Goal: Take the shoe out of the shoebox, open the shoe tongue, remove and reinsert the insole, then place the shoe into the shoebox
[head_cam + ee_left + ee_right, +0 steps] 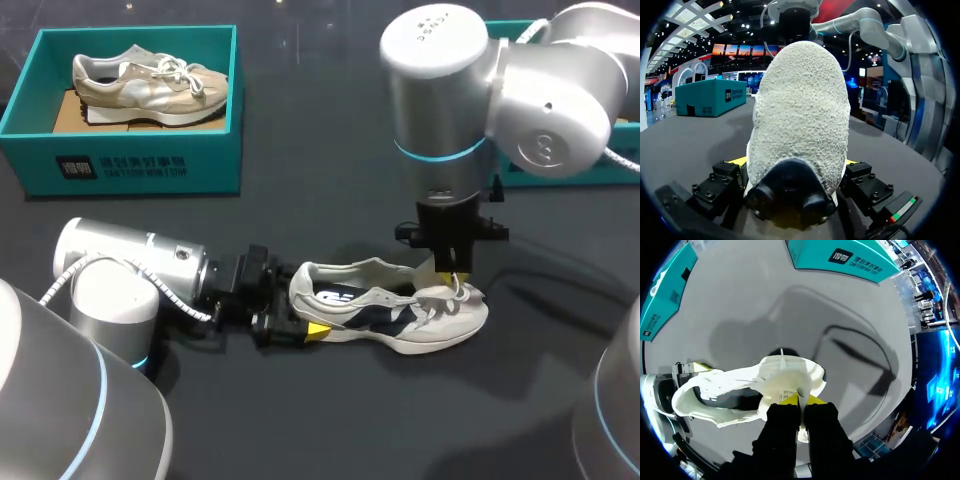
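Note:
A white and navy shoe (400, 318) lies on its sole on the dark table, toe to the right. My left gripper (298, 308) is at its heel, fingers wide open on either side, one yellow tip (316, 331) by the sole. In the left wrist view the grey heel (800, 110) fills the gap between the yellow fingertips (738, 161). My right gripper (452, 272) comes straight down over the laces and is shut on the pale tongue (785, 377), which stands lifted ahead of its fingers (801, 407). The teal shoebox (135, 165) stands at the back left.
The back-left box holds a beige shoe (150, 80). A second teal box (570, 175) sits at the right, mostly hidden behind my right arm. The two boxes also show in the right wrist view as teal box (840, 257) and teal box (665, 295).

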Robot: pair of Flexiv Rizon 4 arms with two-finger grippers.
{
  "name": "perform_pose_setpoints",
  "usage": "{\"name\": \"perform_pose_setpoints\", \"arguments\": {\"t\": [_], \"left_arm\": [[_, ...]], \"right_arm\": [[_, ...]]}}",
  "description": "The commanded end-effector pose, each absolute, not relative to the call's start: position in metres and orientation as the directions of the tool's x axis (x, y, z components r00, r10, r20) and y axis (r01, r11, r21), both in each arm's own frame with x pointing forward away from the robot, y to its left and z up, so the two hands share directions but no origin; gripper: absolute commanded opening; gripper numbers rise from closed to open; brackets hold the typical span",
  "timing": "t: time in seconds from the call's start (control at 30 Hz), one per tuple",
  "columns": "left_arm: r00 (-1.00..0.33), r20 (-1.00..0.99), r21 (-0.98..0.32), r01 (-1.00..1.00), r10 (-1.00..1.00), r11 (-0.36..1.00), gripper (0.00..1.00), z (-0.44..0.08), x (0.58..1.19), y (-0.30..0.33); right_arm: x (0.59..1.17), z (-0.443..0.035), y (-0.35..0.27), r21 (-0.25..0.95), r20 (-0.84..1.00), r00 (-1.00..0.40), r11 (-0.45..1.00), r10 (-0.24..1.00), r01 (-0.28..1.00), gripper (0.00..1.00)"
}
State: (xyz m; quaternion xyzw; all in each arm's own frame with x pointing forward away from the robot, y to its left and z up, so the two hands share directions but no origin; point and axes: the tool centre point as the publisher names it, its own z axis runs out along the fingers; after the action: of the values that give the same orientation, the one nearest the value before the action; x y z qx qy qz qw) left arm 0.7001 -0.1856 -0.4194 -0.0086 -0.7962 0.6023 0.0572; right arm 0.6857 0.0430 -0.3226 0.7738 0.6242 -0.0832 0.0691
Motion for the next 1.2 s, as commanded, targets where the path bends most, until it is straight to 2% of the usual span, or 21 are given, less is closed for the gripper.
{"name": "perform_pose_setpoints", "arguments": {"t": [0.03, 0.13, 0.17, 0.2, 0.3, 0.37, 0.43, 0.53, 0.6, 0.7, 1.0, 1.2], "left_arm": [[-0.993, 0.081, -0.959, -0.055, 0.084, 0.277, 0.0, -0.422, 0.703, -0.183], [-0.993, 0.081, -0.959, -0.055, 0.084, 0.277, 0.0, -0.422, 0.703, -0.183], [-0.993, 0.081, -0.959, -0.055, 0.084, 0.277, 0.0, -0.422, 0.703, -0.183], [-0.993, 0.081, -0.959, -0.055, 0.084, 0.277, 0.0, -0.422, 0.703, -0.183], [-0.993, 0.081, -0.959, -0.055, 0.084, 0.277, 0.0, -0.422, 0.703, -0.183], [-0.993, 0.081, -0.959, -0.055, 0.084, 0.277, 0.0, -0.422, 0.703, -0.183], [-0.993, 0.081, -0.959, -0.055, 0.084, 0.277, 0.0, -0.422, 0.703, -0.183], [-0.993, 0.081, -0.959, -0.055, 0.084, 0.277, 0.0, -0.422, 0.703, -0.183], [-0.993, 0.081, -0.959, -0.055, 0.084, 0.277, 0.0, -0.422, 0.703, -0.183], [-0.993, 0.081, -0.959, -0.055, 0.084, 0.277, 0.0, -0.422, 0.703, -0.183], [-0.993, 0.081, -0.959, -0.055, 0.084, 0.277, 0.0, -0.422, 0.703, -0.183], [-0.993, 0.081, -0.959, -0.055, 0.084, 0.277, 0.0, -0.422, 0.703, -0.183]], "right_arm": [[0.688, -0.332, 0.039, -0.009, -0.217, 0.207, -0.215, 0.954, 0.977, 0.0], [0.688, -0.339, 0.037, -0.025, -0.228, 0.219, -0.231, 0.949, 0.973, 0.0], [0.687, -0.341, 0.036, -0.03, -0.231, 0.226, -0.239, 0.946, 0.97, 0.07], [0.687, -0.343, 0.035, -0.038, -0.241, 0.233, -0.249, 0.942, 0.968, 0.25], [0.686, -0.345, 0.034, -0.042, -0.261, 0.244, -0.264, 0.934, 0.964, 0.42], [0.686, -0.346, 0.033, -0.043, -0.269, 0.249, -0.27, 0.93, 0.962, 0.49], [0.686, -0.346, 0.031, -0.041, -0.273, 0.258, -0.279, 0.927, 0.959, 0.84], [0.686, -0.342, 0.029, -0.031, -0.292, 0.272, -0.293, 0.917, 0.955, 0.94], [0.685, -0.337, 0.027, -0.024, -0.297, 0.275, -0.295, 0.914, 0.955, 0.94], [0.683, -0.322, 0.026, 0.011, -0.289, 0.278, -0.287, 0.916, 0.958, 1.0], [0.677, -0.259, 0.042, 0.127, -0.289, 0.206, -0.176, 0.935, 0.976, 1.0], [0.68, -0.232, 0.06, 0.166, -0.3, 0.095, -0.046, 0.949, 0.985, 0.91]]}}
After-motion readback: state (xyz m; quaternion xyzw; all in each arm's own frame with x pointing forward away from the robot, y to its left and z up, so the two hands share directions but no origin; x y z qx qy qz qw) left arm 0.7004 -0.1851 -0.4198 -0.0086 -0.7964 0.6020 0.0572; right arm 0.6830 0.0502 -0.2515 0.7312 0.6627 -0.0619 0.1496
